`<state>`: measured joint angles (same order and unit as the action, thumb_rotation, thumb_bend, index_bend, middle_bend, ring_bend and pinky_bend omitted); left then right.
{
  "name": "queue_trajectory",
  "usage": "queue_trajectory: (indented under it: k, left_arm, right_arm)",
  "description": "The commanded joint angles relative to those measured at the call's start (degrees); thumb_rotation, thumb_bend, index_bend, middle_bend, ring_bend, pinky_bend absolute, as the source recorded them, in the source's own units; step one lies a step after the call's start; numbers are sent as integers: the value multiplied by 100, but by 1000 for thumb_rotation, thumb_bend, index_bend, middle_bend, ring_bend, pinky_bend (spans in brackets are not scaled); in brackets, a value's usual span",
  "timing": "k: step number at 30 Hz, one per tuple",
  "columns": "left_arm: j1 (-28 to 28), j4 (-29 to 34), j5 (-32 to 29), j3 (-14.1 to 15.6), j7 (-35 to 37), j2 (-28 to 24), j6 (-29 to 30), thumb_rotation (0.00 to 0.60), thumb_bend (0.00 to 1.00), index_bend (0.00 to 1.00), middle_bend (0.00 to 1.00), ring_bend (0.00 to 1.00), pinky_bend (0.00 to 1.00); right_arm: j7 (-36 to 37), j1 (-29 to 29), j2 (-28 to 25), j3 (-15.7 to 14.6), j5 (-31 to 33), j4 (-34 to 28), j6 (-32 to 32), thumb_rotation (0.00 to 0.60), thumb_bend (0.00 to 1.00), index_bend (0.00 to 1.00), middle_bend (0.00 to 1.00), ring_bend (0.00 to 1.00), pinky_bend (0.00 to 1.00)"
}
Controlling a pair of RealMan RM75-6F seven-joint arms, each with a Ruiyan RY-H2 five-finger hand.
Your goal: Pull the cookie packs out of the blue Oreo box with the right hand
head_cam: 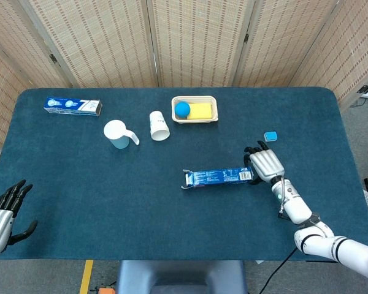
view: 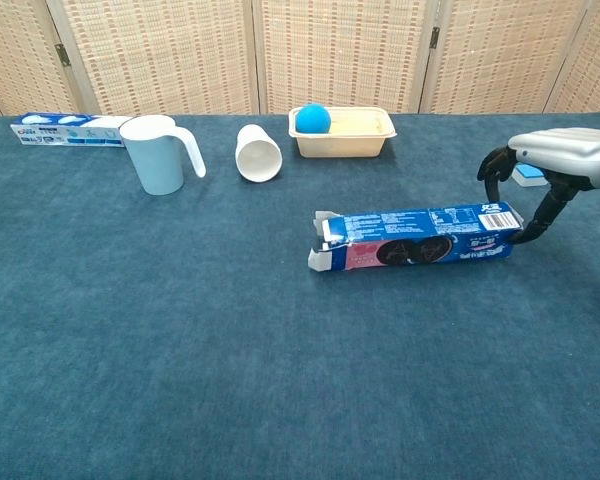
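While the blue-carpeted bench (head_cam: 80, 184) spreads wide under everything, the blue Oreo box (head_cam: 218, 177) lies flat near its middle, a little toward four o'clock, long axis running three to nine, with its torn-open flaps at the nine o'clock end. No cookie packs show outside it yet. At the closed three o'clock end sits the right robot hand (head_cam: 265, 164), palm down, fingers curled over the far edge and thumb reaching down the near side; it touches or nearly touches the box end, and whether it truly grips I cannot tell. The left robot hand (head_cam: 5, 208) hangs at the eight o'clock corner, fingers spread, holding nothing.

Judging from this, the hand is at the closed end to lift it and tip the box: the packs must leave through the flaps. To do the step well, steady the box without crushing it, then lift the closed end so the packs slide out of the open mouth, keeping the box from sliding on the carpet.

At eleven o'clock stand a pale blue jug (head_cam: 118, 134) and a tipped white cup (head_cam: 159, 125).
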<state>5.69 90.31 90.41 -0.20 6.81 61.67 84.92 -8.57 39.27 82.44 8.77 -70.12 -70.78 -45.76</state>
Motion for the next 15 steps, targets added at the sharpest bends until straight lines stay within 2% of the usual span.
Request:
queue_trajectory:
  k: [1,4,8,15]
  left_arm:
    - [17,-12,63,49,96,-48,-32,600,361,16,14,73,185]
    - [42,-6,30,58,83,-63,-109,600,361,16,14,73,185]
    - [73,30,5,73,41,-82,-193,600,361,15,14,73,185]
    - [124,54,-150,53,-33,-90,-357,600,361,11,14,73,185]
  right_arm:
    - [-149,-40,-382,-91,-225,-489,-162,600,127,519,237,241,64]
    - [-325,-49,-813,-114,-247,-1017,-181,600,127,529,242,242,64]
    - [-596,79,-1380,-86,-16,-1537,103,600,127,536,242,241,64]
    - [-756,289,-1735,-116,369,-1564,529,600,127,539,242,221,64]
